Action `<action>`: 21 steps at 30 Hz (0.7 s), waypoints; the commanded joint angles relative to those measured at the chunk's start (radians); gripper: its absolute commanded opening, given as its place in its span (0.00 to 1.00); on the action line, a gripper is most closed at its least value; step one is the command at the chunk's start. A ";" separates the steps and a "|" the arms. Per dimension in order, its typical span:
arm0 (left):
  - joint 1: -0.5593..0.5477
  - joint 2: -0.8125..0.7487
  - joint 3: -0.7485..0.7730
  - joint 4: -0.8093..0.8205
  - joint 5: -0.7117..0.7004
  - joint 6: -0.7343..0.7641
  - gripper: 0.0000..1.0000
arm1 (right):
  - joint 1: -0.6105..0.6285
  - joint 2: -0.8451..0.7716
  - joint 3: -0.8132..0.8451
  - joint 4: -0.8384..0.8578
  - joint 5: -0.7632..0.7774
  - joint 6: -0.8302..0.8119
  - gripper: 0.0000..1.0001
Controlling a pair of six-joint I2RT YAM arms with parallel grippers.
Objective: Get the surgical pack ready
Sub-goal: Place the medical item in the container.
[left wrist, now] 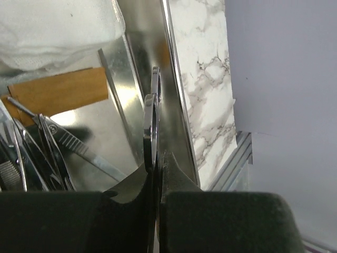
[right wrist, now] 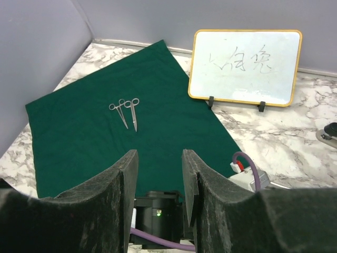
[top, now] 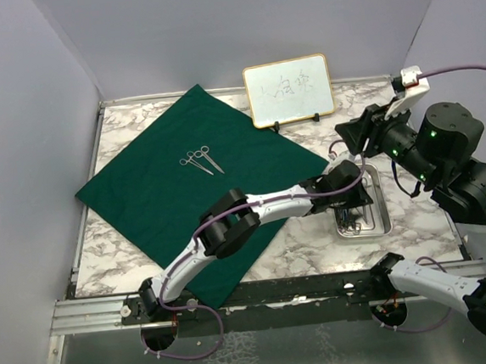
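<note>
The dark green cloth [top: 168,197] lies spread on the marble table, with two silver scissor-like instruments [top: 200,160] side by side on it. At the right stands the small steel tray [top: 384,221]. My left gripper [top: 357,199] reaches down into the tray. In the left wrist view that gripper [left wrist: 158,161] is shut on the ring handle of one instrument [left wrist: 152,118], which stands on edge by the tray wall [left wrist: 174,79]. More instruments [left wrist: 37,153] and white gauze [left wrist: 52,31] lie in the tray. My right gripper [right wrist: 158,158] hangs open and empty above the tray.
The gold-framed whiteboard [top: 289,91] stands at the back, right of the cloth's far corner. A brown flat patch [left wrist: 58,89] shows inside the tray below the gauze. Grey walls close in the table on the left, back and right. The left arm's wrist [right wrist: 158,211] sits under my right gripper.
</note>
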State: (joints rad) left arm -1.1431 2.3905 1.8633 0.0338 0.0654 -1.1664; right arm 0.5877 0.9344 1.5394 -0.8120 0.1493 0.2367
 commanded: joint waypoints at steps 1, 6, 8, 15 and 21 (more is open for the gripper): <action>-0.012 0.064 0.105 -0.077 -0.052 -0.012 0.00 | 0.004 -0.020 -0.016 -0.004 0.015 -0.017 0.40; -0.007 0.089 0.119 -0.114 -0.050 -0.018 0.01 | 0.004 -0.030 -0.012 -0.010 0.020 -0.022 0.40; -0.007 0.098 0.130 -0.114 -0.037 -0.016 0.02 | 0.003 -0.036 -0.018 -0.006 0.020 -0.021 0.40; -0.003 0.077 0.151 -0.195 0.000 0.027 0.33 | 0.003 -0.039 -0.022 0.000 0.003 -0.012 0.40; 0.008 -0.043 0.098 -0.273 0.061 0.055 0.40 | 0.004 -0.030 -0.015 0.007 -0.002 -0.012 0.40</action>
State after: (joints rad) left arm -1.1416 2.4794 2.0010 -0.1654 0.0723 -1.1416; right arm 0.5880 0.9051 1.5280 -0.8127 0.1490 0.2302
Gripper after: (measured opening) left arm 0.391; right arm 0.401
